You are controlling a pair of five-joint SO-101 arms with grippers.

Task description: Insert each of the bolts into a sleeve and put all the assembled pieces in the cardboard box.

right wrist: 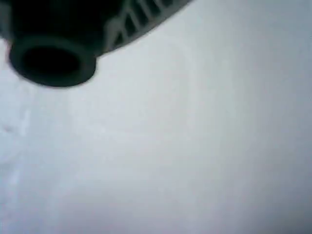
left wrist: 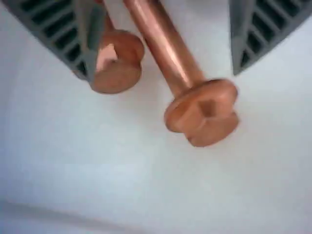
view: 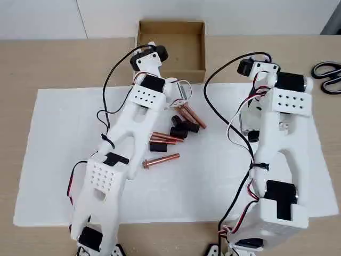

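My left gripper (view: 181, 98) hangs open just in front of the cardboard box (view: 170, 76), over two copper bolts (view: 187, 114) lying side by side. In the left wrist view one bolt (left wrist: 202, 112) lies between the grey fingers (left wrist: 253, 34), and a second bolt (left wrist: 116, 63) sits partly under the other finger. My right gripper (view: 250, 124) points down at the mat's right side, shut on a black sleeve (view: 253, 136). The right wrist view has that sleeve (right wrist: 51, 61) end-on against a ribbed finger (right wrist: 139, 17).
More copper bolts (view: 161, 160) and black sleeves (view: 178, 129) lie loose in the middle of the white foam mat (view: 58, 160). Black-handled scissors (view: 327, 76) rest on the wooden table at the far right.
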